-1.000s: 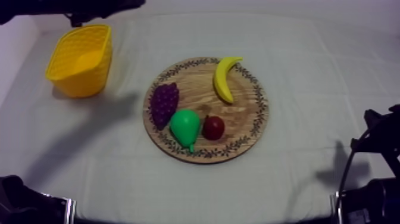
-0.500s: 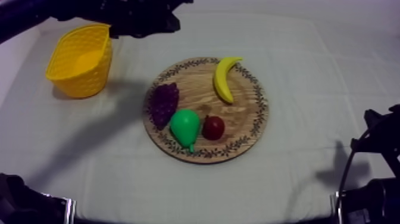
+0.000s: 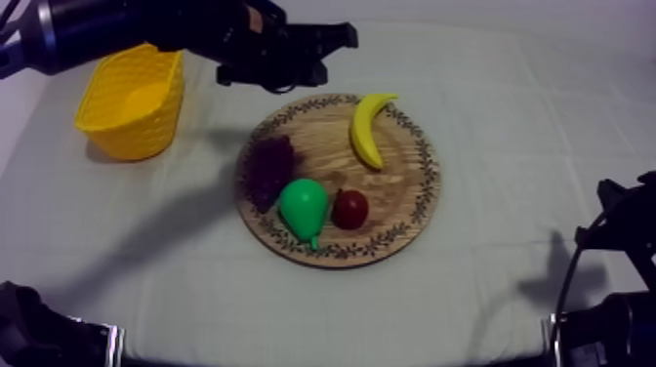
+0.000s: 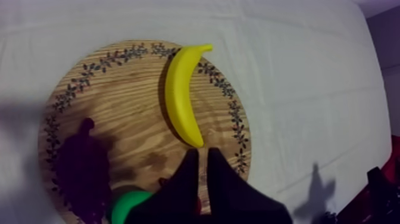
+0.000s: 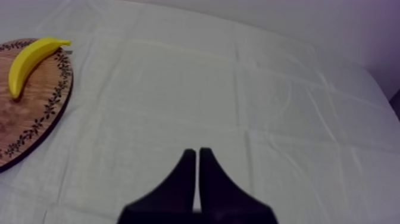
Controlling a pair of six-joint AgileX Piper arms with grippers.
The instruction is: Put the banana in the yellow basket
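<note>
Four toy fruits sit on the round wooden board (image 3: 395, 185): the banana (image 3: 368, 129) lies by its far right rim, apart from the bunch of grapes (image 3: 268, 168), pear (image 3: 303, 207) and small red fruit (image 3: 350, 208). My left hand (image 4: 201, 154), fingers pressed together on nothing, hangs above the board near the banana. A yellow basket (image 3: 132, 98) stands at the counter's (image 3: 508, 117) left. My right hand (image 5: 197, 152), likewise pressed together, rests over the counter's right side.
</note>
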